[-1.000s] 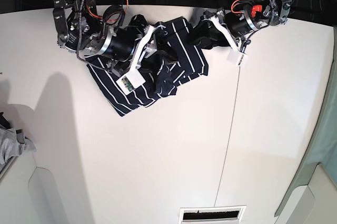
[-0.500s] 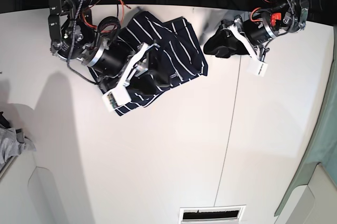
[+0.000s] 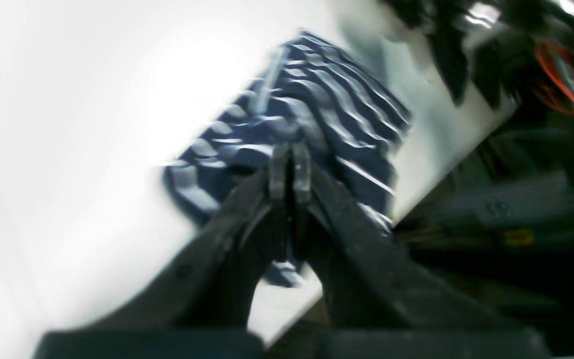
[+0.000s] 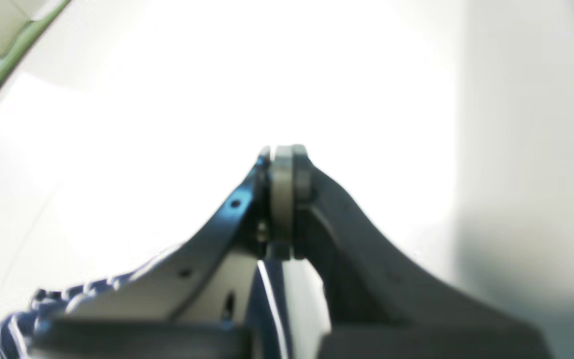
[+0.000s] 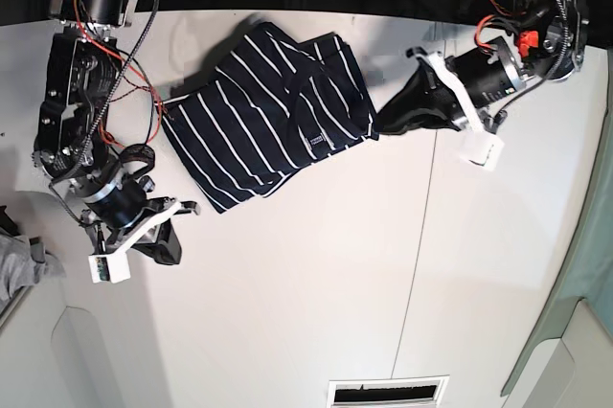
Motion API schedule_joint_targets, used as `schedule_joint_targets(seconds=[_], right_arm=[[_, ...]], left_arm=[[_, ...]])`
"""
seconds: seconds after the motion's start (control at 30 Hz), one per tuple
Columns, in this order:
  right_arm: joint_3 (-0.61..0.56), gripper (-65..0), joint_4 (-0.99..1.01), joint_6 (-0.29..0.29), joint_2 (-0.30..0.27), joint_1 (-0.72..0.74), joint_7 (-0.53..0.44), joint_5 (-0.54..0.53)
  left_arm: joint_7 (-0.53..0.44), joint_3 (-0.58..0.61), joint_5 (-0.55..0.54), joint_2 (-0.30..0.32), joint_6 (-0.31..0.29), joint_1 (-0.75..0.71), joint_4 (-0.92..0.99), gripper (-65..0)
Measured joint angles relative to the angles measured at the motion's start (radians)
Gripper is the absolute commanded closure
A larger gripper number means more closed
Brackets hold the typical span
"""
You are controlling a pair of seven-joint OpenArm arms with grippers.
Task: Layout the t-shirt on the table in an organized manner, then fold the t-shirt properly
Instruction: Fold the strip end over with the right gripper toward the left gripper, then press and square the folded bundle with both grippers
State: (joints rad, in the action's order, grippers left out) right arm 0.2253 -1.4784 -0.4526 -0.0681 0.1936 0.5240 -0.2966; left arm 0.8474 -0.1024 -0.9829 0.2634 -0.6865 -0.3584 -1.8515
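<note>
The navy striped t-shirt (image 5: 263, 116) lies crumpled and partly spread at the back middle of the white table (image 5: 306, 293). My left gripper (image 5: 381, 124) is shut, with its tip at the shirt's right edge. In the left wrist view the shut fingers (image 3: 289, 169) overlap the blurred shirt (image 3: 317, 124); I cannot tell whether cloth is pinched. My right gripper (image 5: 165, 243) is shut and is raised above the table, apart from the shirt's front corner. In the right wrist view its pads (image 4: 283, 184) meet with nothing between them, and striped cloth (image 4: 18, 314) shows at the lower left.
A plain grey cloth (image 5: 21, 266) lies at the left edge. A thin dark seam (image 5: 420, 226) runs down the table right of centre. A slotted vent (image 5: 386, 391) sits at the front edge. Red and black cables (image 5: 105, 34) hang along the right arm.
My right gripper has come off the shirt and swung away to the front left. The shirt now lies more spread out. My left gripper has risen, at the shirt's right edge.
</note>
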Motion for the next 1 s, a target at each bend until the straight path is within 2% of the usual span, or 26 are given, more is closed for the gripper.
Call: schedule_joint_targets(seconds=[0.1,0.2,0.27,0.43,0.67,0.77,1.0], right_arm=[[-0.019,0.0,0.153,-0.032,0.003,0.054,-0.041,-0.007],[-0.048,0.0,0.294,-0.058,0.002,0.106,-0.053,-0.008],[-0.073,0.0,0.369,-0.076,0.002,0.126,-0.072,-0.014],[-0.118,0.0,0.461,-0.092,0.002,0.110,-0.094,-0.008],[-0.123,0.0,0.414,-0.097,-0.001,0.017,-0.101,-0.020],[-0.122,0.0,0.328,-0.102,-0.006,-0.067,-0.094,-0.072],[-0.122,0.0,0.101,-0.105,-0.002,-0.235,-0.074,-0.103]], left_arm=[[-0.023,0.107,0.064,-0.013,-0.001,-0.017,-0.008,0.0],[-0.134,0.175,0.222,-0.033,-0.004,-0.009,0.031,0.0],[-0.172,0.197,0.316,-0.054,-0.002,0.001,0.101,0.0],[-0.178,0.211,0.328,-0.079,0.001,0.026,0.288,0.0],[-0.182,0.209,0.359,-0.067,-0.012,0.161,0.451,0.0],[-0.182,0.208,0.389,-0.064,-0.019,0.238,0.506,0.0],[-0.178,0.208,0.451,-0.063,-0.002,0.447,0.624,0.0]])
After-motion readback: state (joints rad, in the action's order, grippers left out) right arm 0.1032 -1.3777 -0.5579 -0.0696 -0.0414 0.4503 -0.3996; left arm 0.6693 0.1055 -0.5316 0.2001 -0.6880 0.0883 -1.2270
